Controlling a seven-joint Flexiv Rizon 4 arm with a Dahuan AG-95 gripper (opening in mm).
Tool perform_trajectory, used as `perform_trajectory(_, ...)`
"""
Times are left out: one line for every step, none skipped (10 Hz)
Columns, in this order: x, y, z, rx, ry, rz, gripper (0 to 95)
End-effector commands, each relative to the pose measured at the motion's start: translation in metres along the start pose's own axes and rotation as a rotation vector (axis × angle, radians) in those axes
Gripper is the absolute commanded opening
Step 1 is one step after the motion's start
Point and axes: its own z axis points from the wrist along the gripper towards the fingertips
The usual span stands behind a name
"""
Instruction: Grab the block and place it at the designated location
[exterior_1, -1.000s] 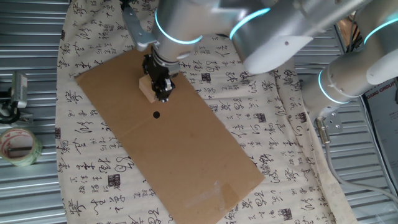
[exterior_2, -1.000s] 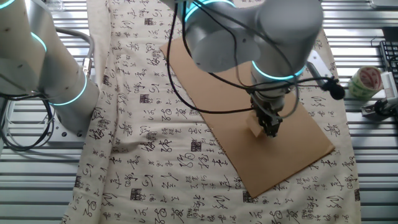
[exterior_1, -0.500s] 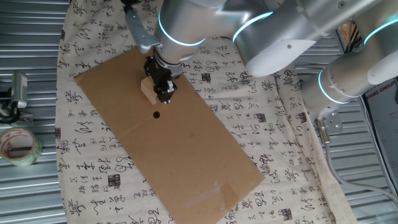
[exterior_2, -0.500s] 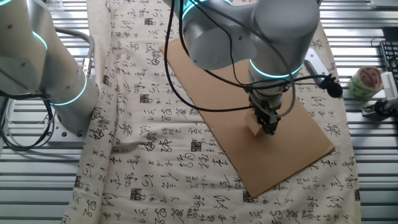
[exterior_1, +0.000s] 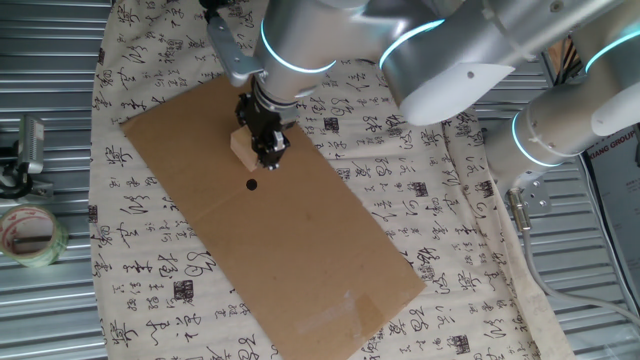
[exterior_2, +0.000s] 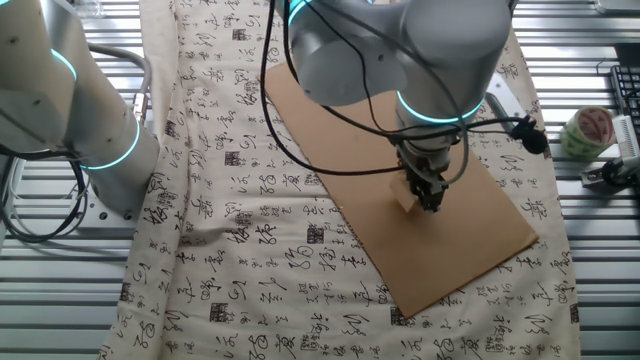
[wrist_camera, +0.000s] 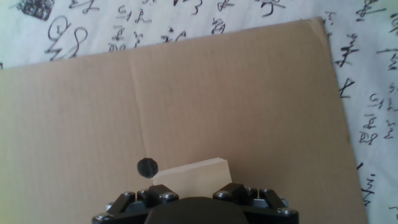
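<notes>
The block (exterior_1: 241, 146) is a light tan wooden cube held low over the brown cardboard sheet (exterior_1: 300, 250), with my gripper (exterior_1: 268, 150) shut on it. The designated location, a small black dot (exterior_1: 251, 184), lies on the cardboard a short way from the block, toward the near side. In the hand view the block (wrist_camera: 189, 173) shows just past my gripper (wrist_camera: 194, 198), and the dot (wrist_camera: 147, 167) sits right beside its left corner. From the other fixed view the block (exterior_2: 404, 197) peeks out left of the gripper (exterior_2: 430, 200), and the dot is hidden.
White cloth with black calligraphy (exterior_1: 450, 230) lies under the cardboard. A roll of clear tape (exterior_1: 30, 235) sits on the metal slats at the left, seen at the right (exterior_2: 588, 130) from the other side. A second arm's base (exterior_1: 570, 120) stands beside the cloth.
The gripper and the block in it have shifted slightly along the cardboard toward the black dot. Nothing else has moved.
</notes>
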Motion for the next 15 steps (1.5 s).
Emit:
perform_trajectory(0.001,0.003,0.000,0.003,-0.009,0.004,0.0)
perform_trajectory(0.001,0.005,0.000,0.004,-0.010,0.003,0.0)
perform_trajectory(0.001,0.006,0.000,0.002,-0.011,0.003,0.0)
perform_trajectory(0.001,0.007,-0.003,-0.004,-0.013,0.002,0.0)
perform_trajectory(0.001,0.008,-0.006,-0.007,-0.009,-0.001,0.0)
perform_trajectory(0.001,0.008,-0.008,-0.009,-0.006,-0.003,0.0)
perform_trajectory(0.001,0.008,-0.010,-0.008,-0.003,-0.009,0.0)
perform_trajectory(0.001,0.008,-0.010,-0.009,-0.002,-0.011,0.0)
perform_trajectory(0.001,0.008,-0.010,-0.011,-0.004,-0.010,0.0)
perform_trajectory(0.001,0.008,-0.010,-0.011,-0.005,-0.013,0.0)
perform_trajectory(0.001,0.008,-0.011,-0.011,-0.004,-0.017,0.0)
perform_trajectory(0.001,0.008,-0.011,-0.010,-0.005,-0.015,0.0)
perform_trajectory(0.001,0.008,-0.011,-0.011,-0.005,-0.009,0.0)
perform_trajectory(0.001,0.008,-0.011,-0.012,-0.005,-0.006,0.0)
perform_trajectory(0.001,0.008,-0.011,-0.014,-0.006,-0.003,0.0)
